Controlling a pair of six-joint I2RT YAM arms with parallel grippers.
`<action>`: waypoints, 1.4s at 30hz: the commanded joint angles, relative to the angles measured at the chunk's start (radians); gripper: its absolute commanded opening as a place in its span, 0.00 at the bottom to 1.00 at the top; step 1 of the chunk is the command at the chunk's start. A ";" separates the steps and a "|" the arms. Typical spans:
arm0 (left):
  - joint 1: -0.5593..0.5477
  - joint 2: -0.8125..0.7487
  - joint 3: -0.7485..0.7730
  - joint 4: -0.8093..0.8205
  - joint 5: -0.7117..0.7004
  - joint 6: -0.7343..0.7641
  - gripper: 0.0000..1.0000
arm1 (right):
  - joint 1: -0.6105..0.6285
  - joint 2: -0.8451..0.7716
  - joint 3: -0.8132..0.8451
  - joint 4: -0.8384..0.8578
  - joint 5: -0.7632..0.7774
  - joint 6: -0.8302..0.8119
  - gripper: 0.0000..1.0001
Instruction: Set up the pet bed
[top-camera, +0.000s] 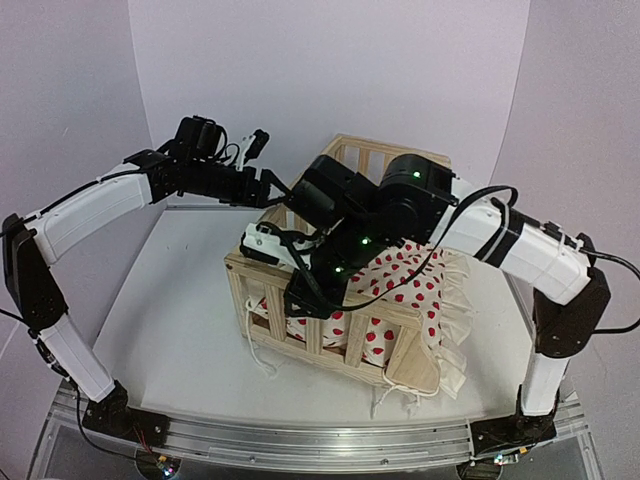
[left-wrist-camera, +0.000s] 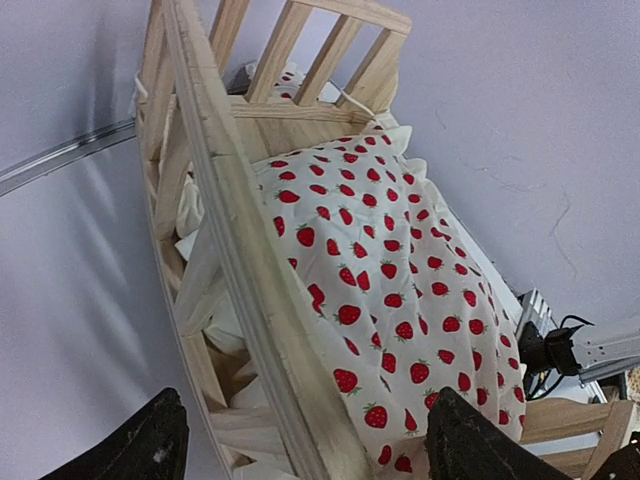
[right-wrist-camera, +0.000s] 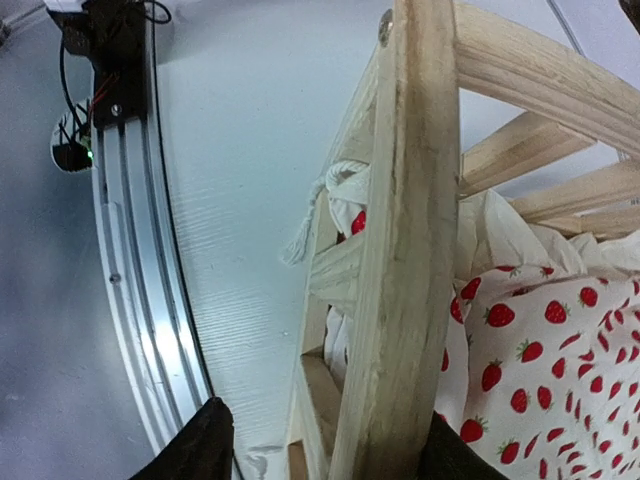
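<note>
Left wrist, slatted pine pet bed (left-wrist-camera: 245, 290), strawberry-print cushion (left-wrist-camera: 390, 270) (ruffled edge)

A white table (top-camera: 170, 300) fills the middle of the scene, its top smooth and matt. Along its near edge runs a slotted aluminium rail (top-camera: 300, 440), shiny enough to catch the light. Behind and to both sides stands a plain, pale lilac wall (top-camera: 330, 60), curving round the table at the corners; the left wrist view shows faint hairline creases in it. Beyond the rail lies a grey surface (right-wrist-camera: 40, 330). The light is soft and even, and shadows on the table are faint and blurred.
</note>
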 joint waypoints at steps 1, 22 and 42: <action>-0.001 -0.040 -0.043 0.093 0.071 -0.021 0.81 | 0.013 0.066 0.125 -0.057 0.016 -0.091 0.52; 0.002 -0.744 -0.401 0.053 -0.256 -0.148 0.86 | 0.107 -0.087 -0.108 -0.070 -0.376 -0.857 0.00; 0.002 -0.867 -0.625 0.175 -0.166 -0.203 0.86 | -0.128 -0.248 -0.486 0.480 0.031 -1.002 0.84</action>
